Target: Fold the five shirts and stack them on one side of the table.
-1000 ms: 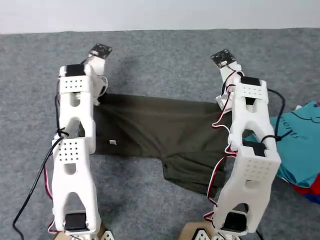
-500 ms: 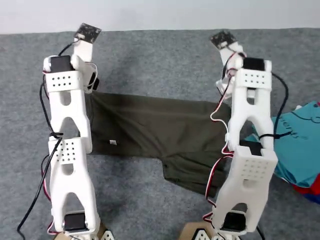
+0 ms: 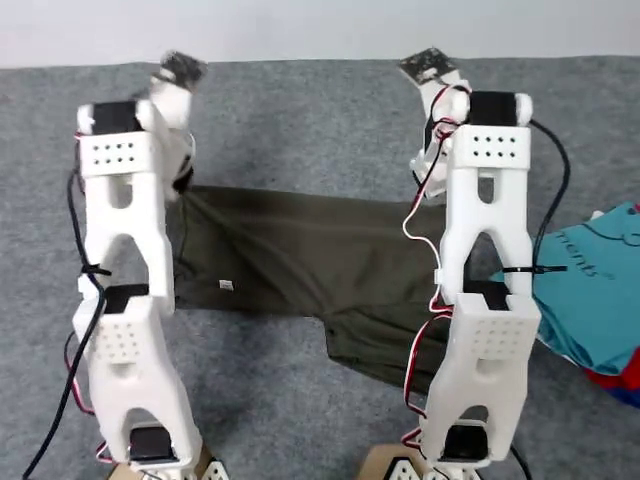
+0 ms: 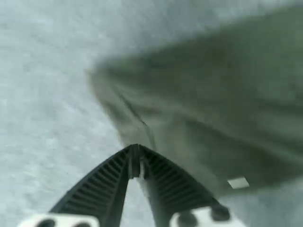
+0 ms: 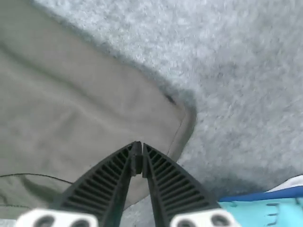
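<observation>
An olive shirt (image 3: 310, 250) lies spread across the middle of the grey table, one sleeve (image 3: 375, 350) sticking out toward the near edge. My left gripper (image 4: 136, 160) is shut at the shirt's far left corner (image 4: 128, 123), and a crease in the cloth runs into its tips. At the far right corner (image 5: 182, 118), my right gripper (image 5: 138, 153) is shut over the cloth, and the edge there casts a dark shadow on the table. In the high view both arms stretch over the shirt's two ends.
A pile of other shirts sits at the table's right edge, teal (image 3: 595, 290) on top with red and blue (image 3: 620, 385) beneath. The teal one's edge (image 5: 255, 208) lies close to the olive shirt's right corner. Bare grey carpet (image 3: 310, 120) extends beyond the shirt.
Both arms have stretched farther toward the table's far side and risen. The olive shirt lies as before.
</observation>
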`<state>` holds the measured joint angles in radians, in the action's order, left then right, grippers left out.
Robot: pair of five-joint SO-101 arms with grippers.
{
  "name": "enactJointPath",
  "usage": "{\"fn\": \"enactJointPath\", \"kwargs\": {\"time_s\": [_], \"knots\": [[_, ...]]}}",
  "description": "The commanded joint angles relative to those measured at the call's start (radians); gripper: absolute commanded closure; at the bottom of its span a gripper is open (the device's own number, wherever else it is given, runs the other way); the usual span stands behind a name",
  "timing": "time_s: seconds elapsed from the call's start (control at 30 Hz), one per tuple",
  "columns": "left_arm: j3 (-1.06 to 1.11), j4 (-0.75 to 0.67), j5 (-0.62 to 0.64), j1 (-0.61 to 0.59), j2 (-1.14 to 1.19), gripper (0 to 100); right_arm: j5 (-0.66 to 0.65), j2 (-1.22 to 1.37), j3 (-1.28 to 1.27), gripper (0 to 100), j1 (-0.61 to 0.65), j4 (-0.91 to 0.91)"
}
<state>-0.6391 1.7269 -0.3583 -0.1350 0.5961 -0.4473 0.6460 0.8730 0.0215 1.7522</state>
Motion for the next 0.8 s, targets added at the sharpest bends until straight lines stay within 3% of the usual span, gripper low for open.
{"fn": "enactJointPath", "kwargs": {"time_s": [0.0, 0.27, 0.47, 0.77], "knots": [[0.213, 0.008, -0.012, 0.018, -0.114, 100, 0.017, -0.007, -0.077, 99.0, 0.008, 0.010], [0.395, -0.150, -0.009, 0.028, -0.052, 100, 0.009, 0.128, -0.199, 99.0, -0.013, -0.188], [0.401, -0.112, -0.014, -0.034, 0.057, 100, 0.006, 0.213, -0.199, 99.0, -0.065, -0.300], [0.398, -0.029, -0.075, -0.133, 0.086, 100, -0.049, 0.226, -0.199, 99.0, -0.097, -0.315]]}}
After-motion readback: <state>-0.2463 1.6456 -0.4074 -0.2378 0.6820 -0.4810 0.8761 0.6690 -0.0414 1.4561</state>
